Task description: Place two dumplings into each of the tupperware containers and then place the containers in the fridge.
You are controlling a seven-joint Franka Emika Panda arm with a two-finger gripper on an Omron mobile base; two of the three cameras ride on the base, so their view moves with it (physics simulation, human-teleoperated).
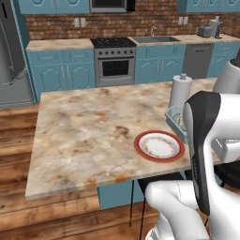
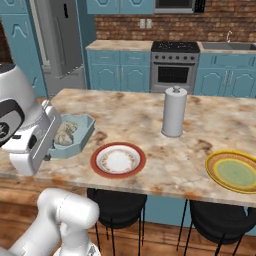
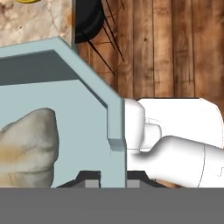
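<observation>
The pale blue tupperware container (image 2: 82,131) is held above the near left edge of the island counter, half hidden behind my arm in the left base view (image 1: 174,117). Two beige dumplings (image 2: 66,134) lie inside it. In the hand view the container's corner wall (image 3: 114,127) stands between my fingertips, and my gripper (image 3: 113,179) is shut on that rim. One dumpling (image 3: 27,148) shows large inside, to the left. The grey steel fridge (image 2: 62,35) stands at the far left of the kitchen, door open (image 1: 9,51).
A red-rimmed plate (image 2: 118,160) lies just right of the container, a paper towel roll (image 2: 174,112) stands behind it, and a yellow plate (image 2: 234,171) sits at the counter's right end. Black stools (image 2: 117,202) stand under the counter's near edge. Wooden floor (image 1: 14,140) leads to the fridge.
</observation>
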